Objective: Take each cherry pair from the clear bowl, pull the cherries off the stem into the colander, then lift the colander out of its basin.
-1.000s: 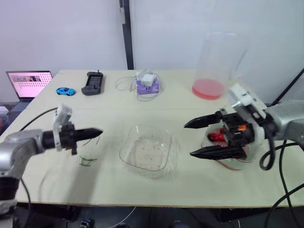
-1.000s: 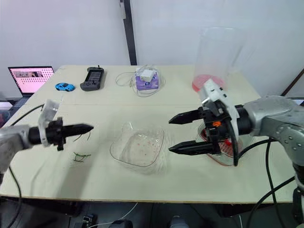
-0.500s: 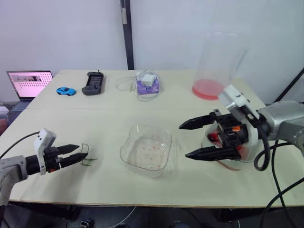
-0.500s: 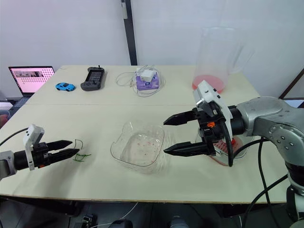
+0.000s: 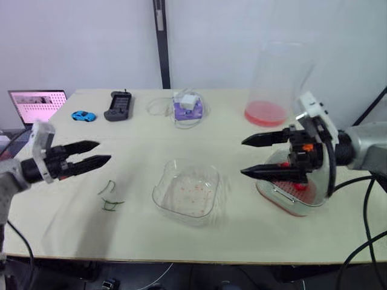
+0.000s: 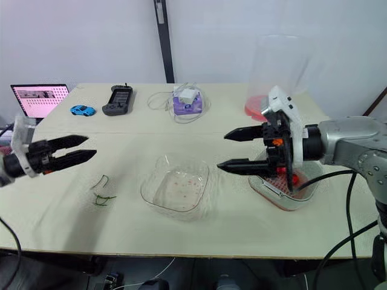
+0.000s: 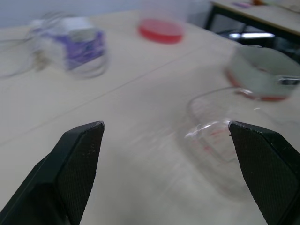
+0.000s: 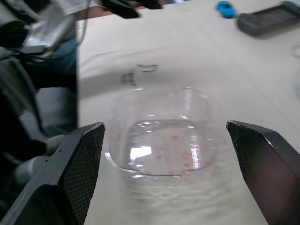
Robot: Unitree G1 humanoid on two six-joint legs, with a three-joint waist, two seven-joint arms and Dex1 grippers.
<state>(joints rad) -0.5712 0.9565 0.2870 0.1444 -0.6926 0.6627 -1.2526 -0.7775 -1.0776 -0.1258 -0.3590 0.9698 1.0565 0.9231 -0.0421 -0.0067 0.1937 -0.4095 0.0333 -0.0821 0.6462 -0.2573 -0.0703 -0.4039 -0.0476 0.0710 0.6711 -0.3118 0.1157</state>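
The clear bowl (image 5: pixel 187 190) sits mid-table, holding no cherries, just red specks; it also shows in the right wrist view (image 8: pixel 161 136). At the right, the colander rests in its basin (image 5: pixel 296 192) with red cherries (image 5: pixel 297 185) inside. My right gripper (image 5: pixel 243 157) hovers open just left of the colander, fingertips pointing at the bowl, nothing between them. My left gripper (image 5: pixel 100 152) is open and empty above the table's left side. Bare green stems (image 5: pixel 109 196) lie on the table below and to the right of it.
Along the back stand a tall clear container with a red bottom (image 5: pixel 269 109), a purple box with white cables (image 5: pixel 186 107), a black handheld device (image 5: pixel 118 106) and a blue toy car (image 5: pixel 83 115). A laptop (image 5: pixel 37 104) sits beyond the left edge.
My left gripper went from shut to open, dipped toward the front edge, then rose and drew back left. My right gripper rose a little and shifted right.
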